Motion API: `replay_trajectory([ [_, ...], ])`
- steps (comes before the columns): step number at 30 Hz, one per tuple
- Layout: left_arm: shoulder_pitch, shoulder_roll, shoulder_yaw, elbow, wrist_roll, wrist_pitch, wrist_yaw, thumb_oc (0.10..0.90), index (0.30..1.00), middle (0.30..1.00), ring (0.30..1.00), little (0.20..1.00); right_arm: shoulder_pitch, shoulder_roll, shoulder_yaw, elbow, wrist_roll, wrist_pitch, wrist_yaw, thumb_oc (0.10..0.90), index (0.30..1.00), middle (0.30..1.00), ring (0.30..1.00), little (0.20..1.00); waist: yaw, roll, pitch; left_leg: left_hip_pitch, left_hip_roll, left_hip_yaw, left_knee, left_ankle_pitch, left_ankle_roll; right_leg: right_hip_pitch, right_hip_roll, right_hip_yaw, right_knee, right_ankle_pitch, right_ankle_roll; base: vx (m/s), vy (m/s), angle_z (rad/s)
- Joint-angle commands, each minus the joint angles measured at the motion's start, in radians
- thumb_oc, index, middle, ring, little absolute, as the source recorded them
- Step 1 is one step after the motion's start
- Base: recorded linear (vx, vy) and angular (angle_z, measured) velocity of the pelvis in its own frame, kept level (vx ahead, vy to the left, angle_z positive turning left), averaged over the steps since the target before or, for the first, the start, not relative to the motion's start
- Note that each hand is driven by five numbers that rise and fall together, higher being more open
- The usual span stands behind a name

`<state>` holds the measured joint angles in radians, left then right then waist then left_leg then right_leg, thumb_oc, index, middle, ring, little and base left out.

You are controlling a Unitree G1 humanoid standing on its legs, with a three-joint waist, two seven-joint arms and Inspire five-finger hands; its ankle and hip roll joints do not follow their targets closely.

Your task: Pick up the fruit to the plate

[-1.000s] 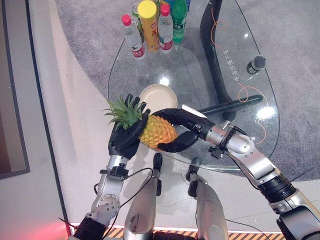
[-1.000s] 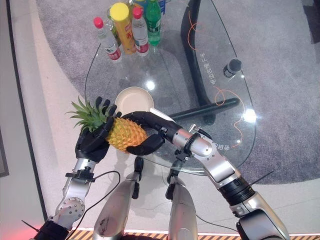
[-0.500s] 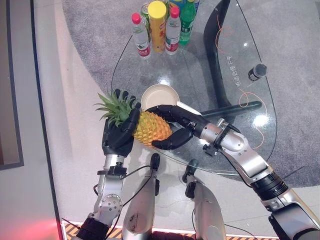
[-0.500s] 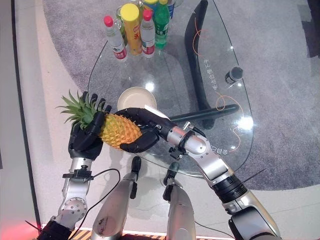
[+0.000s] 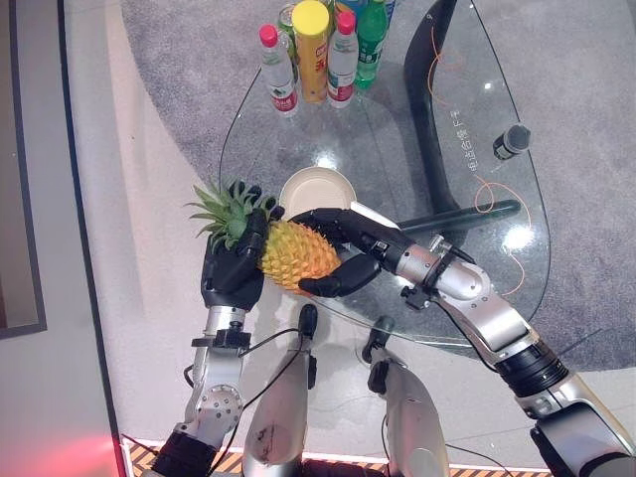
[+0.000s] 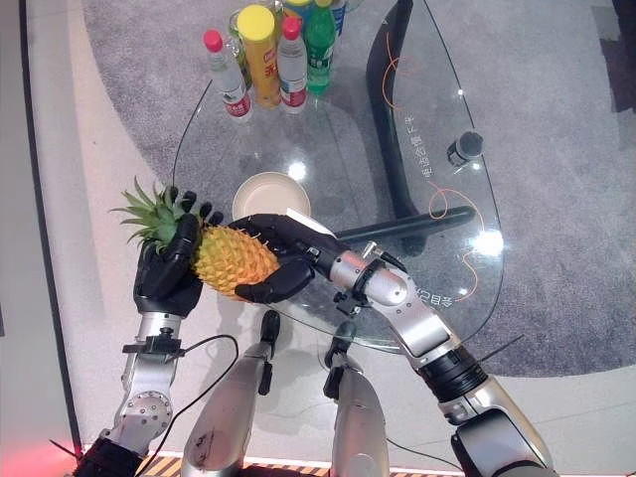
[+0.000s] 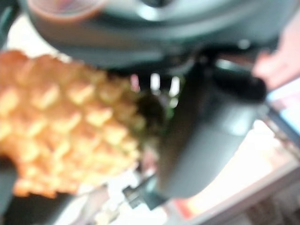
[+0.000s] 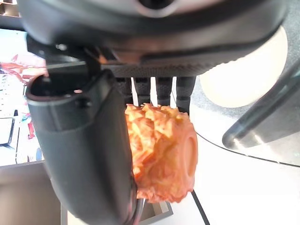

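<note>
The pineapple (image 5: 290, 254) is held in the air by the right hand at the near-left edge of the glass table (image 5: 497, 288), lying on its side with its leafy crown pointing toward ten o'clock and its blunt base toward four. The left hand (image 5: 235, 268) is still closing around the crown end, fingers not yet curled shut behind the leaves, and the right hand (image 5: 343, 253) cups the body from the other side, fingers arched over the top and thumb tucked beneath; its wrist view shows the fruit pinched between thumb and fingers, so only the right hand is grasping it firmly. Over the last second the fruit has drifted slightly toward the robot's left and a little off the table rim, though the whole picture has also shifted, so part of that apparent drift is probably camera motion; in the last half second almost nothing has changed and the right hand's grip looks the same. The cream plate (image 5: 316, 191) sits empty on the glass just beyond the fruit at about one o'clock, touching nothing. So the pickup appears done and the carry not yet begun: the fruit likely needs to travel up and toward one o'clock before being lowered. Farther off at twelve o'clock stands a cluster of bottles (image 5: 320, 45), well clear of that path.
</note>
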<state>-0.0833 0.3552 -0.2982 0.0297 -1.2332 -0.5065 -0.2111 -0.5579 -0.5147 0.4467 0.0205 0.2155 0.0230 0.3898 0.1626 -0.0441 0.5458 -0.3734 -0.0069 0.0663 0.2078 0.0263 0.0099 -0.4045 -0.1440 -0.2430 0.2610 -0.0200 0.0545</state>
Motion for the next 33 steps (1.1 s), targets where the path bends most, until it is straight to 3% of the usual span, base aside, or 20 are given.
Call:
replay_trajectory([
  [1,-0.151,-0.051,0.064,-0.254,-0.025,-0.100,-0.102,0.100,0.300,0.300,0.300,0.200,-0.011,0.045,0.131,-0.171,0.013,-0.079,0.115,0.100,0.300,0.300,0.300,0.200,0.016,-0.016,-0.026,-0.023,-0.091,-0.021,0.078,-0.094,0.018,0.030,0.042,-0.044,0.042,0.002,0.036,0.00,0.000,0.00],
  [11,-0.154,-0.059,0.062,-0.252,-0.047,-0.112,-0.112,0.100,0.300,0.300,0.300,0.200,-0.011,0.050,0.128,-0.148,-0.031,-0.055,0.080,0.100,0.300,0.300,0.300,0.200,0.015,-0.011,-0.026,-0.028,-0.089,-0.014,0.084,-0.099,0.019,0.020,0.032,-0.051,0.057,0.000,0.040,0.00,0.000,0.00],
  [12,-0.158,-0.061,0.058,-0.256,-0.040,-0.113,-0.104,0.100,0.300,0.300,0.300,0.200,-0.012,0.044,0.132,-0.149,-0.043,-0.045,0.064,0.418,0.573,0.573,0.573,0.518,0.014,-0.012,-0.026,-0.031,-0.088,-0.012,0.086,-0.099,0.019,0.019,0.031,-0.051,0.058,0.000,0.040,0.00,0.000,0.00],
  [13,-0.159,-0.061,0.057,-0.259,-0.036,-0.114,-0.100,0.100,0.300,0.300,0.300,0.200,-0.011,0.041,0.133,-0.150,-0.046,-0.039,0.060,0.800,0.900,0.900,0.900,0.900,0.014,-0.013,-0.026,-0.031,-0.088,-0.011,0.086,-0.099,0.019,0.019,0.031,-0.052,0.058,0.000,0.040,0.00,0.000,0.00],
  [23,-0.164,-0.057,0.063,-0.256,-0.025,-0.121,-0.089,0.100,0.300,0.300,0.300,0.200,0.013,0.023,0.097,-0.139,-0.045,-0.037,-0.047,0.800,0.900,0.900,0.900,0.900,0.007,-0.014,-0.026,-0.036,-0.082,-0.006,0.088,-0.101,0.021,0.009,0.027,-0.058,0.075,-0.004,0.043,0.00,0.001,0.02],
  [33,-0.158,-0.039,0.090,-0.262,-0.006,-0.117,-0.073,0.100,0.300,0.300,0.300,0.200,0.075,-0.020,-0.033,-0.163,-0.069,-0.083,-0.173,0.800,0.900,0.900,0.900,0.900,-0.015,-0.024,-0.026,-0.037,-0.074,0.001,0.094,-0.109,0.027,-0.001,0.030,-0.052,0.093,-0.006,0.050,0.00,-0.001,0.03],
])
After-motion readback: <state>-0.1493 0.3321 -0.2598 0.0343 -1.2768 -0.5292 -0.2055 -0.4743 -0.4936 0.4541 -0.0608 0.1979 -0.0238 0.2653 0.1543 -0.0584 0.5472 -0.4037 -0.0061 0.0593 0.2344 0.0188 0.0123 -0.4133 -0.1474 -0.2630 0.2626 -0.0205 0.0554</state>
